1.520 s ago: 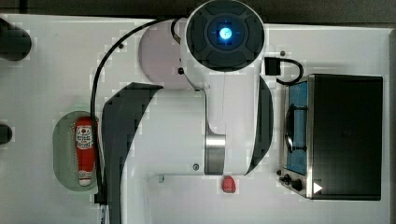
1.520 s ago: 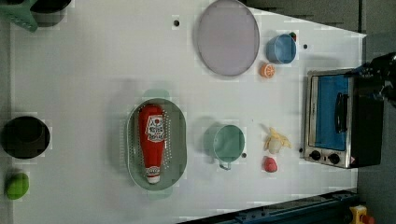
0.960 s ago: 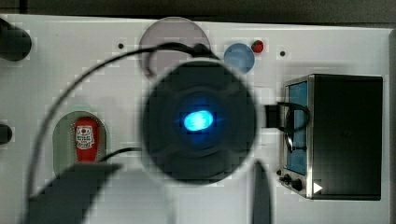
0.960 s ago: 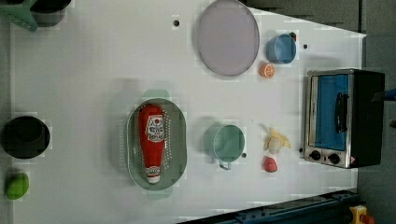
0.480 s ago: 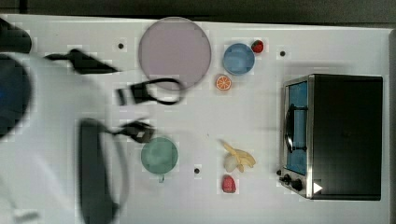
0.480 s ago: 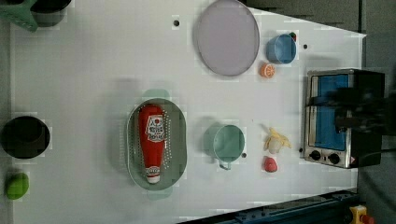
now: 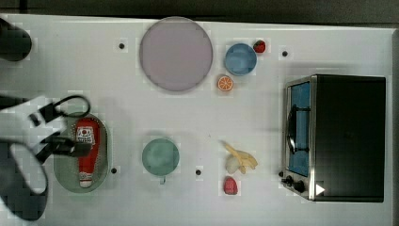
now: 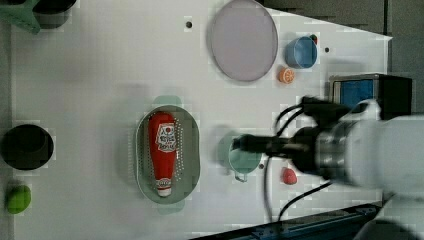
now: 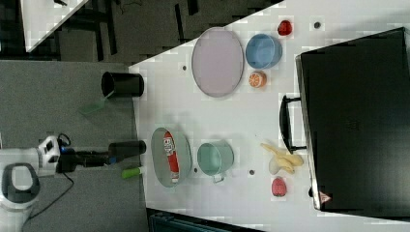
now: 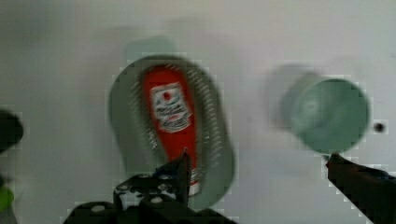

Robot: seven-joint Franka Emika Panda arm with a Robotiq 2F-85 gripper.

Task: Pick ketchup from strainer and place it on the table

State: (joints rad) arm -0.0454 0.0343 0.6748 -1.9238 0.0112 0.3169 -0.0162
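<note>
On the white table (image 7: 141,113), the ketchup (image 7: 86,151) lies flat in the pale green strainer (image 7: 102,162) at the top view's lower left. The gripper (image 10: 258,165) hovers above it, jaws spread wide, holding nothing. A green cup (image 7: 160,157) sits nearby.

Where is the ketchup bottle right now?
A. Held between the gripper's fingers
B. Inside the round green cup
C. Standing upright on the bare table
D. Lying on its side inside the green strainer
D: the ketchup lies flat along the bottom of the strainer, and the open gripper hangs above it with nothing between its fingers.
</note>
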